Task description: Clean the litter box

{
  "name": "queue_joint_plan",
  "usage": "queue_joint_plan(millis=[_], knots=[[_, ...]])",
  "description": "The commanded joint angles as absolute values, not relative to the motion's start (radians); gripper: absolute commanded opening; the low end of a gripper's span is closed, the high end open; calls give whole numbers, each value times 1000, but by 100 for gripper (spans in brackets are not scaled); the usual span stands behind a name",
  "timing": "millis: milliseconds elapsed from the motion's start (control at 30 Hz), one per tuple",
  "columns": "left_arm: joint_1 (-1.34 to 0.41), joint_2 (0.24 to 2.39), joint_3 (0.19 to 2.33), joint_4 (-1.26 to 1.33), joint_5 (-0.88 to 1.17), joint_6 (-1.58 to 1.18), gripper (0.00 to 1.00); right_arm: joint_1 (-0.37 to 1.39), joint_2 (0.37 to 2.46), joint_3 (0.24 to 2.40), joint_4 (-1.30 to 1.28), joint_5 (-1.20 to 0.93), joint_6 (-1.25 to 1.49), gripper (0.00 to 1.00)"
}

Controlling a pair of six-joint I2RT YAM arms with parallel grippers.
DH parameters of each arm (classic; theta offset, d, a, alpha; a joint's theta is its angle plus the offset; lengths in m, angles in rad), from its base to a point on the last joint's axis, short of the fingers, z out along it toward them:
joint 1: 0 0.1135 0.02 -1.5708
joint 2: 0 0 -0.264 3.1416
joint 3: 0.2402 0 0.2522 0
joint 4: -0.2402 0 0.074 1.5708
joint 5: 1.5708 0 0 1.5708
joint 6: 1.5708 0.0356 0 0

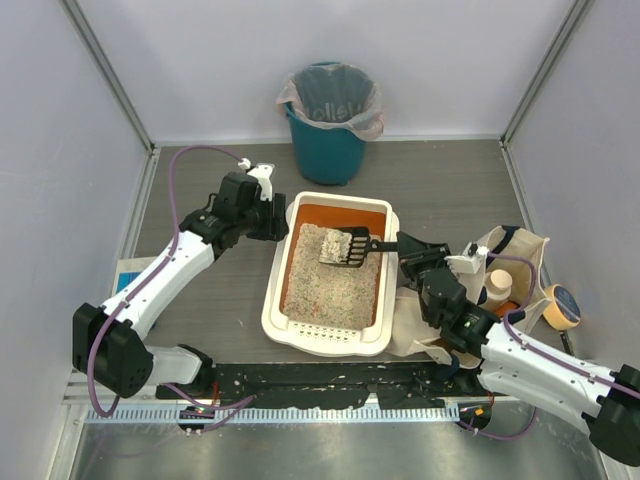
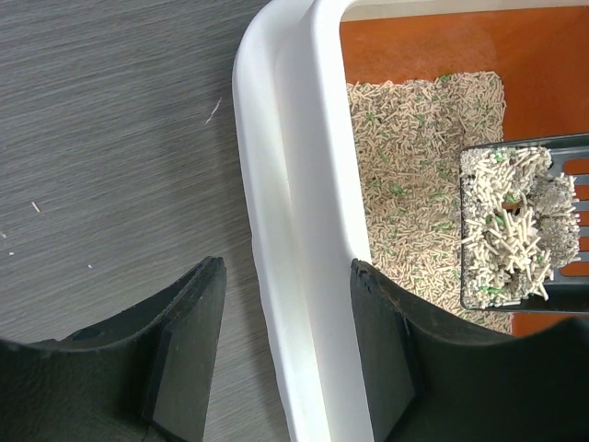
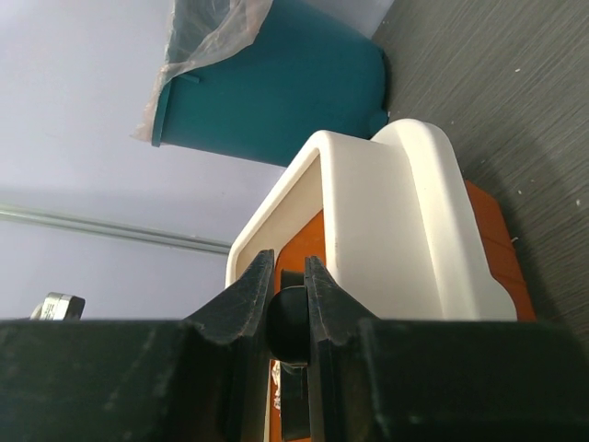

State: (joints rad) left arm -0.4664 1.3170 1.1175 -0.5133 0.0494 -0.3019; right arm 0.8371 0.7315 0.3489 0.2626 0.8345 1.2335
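Observation:
The litter box (image 1: 274, 300) is a cream-white tray with orange inner walls and beige pellet litter, lying mid-table. My left gripper (image 1: 281, 226) is open and hovers above the tray's left rim (image 2: 287, 184). In the left wrist view (image 2: 287, 267) one finger is over the rim, and the other stands outside with table showing in the gap. My right gripper (image 1: 402, 244) is shut on the handle of a black slotted scoop (image 1: 345, 247). The scoop (image 2: 515, 230) hangs over the litter, loaded with pellets and grey clumps. In the right wrist view the fingers (image 3: 253, 304) pinch the round black handle end (image 3: 288, 322).
A teal bin (image 1: 325, 140) with a plastic liner stands behind the tray, against the back wall. A beige tote bag (image 1: 522, 250) with a bottle inside lies right of the tray, and a tape roll (image 1: 562, 305) lies beside it. Grey side walls enclose the table.

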Motion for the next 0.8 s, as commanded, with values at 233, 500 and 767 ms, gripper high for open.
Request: queue_joint_plan(millis=[233,500,767], knots=[[-471,1293,1108,-492,20,-278,60,811,678,259,299,842,1405,1],[-471,1285,1108,-494,11,-273,60,808,650,256,294,835,1390,1],[-472,1281,1108,-497,9,-273,60,785,663,189,429,804,1381,1]])
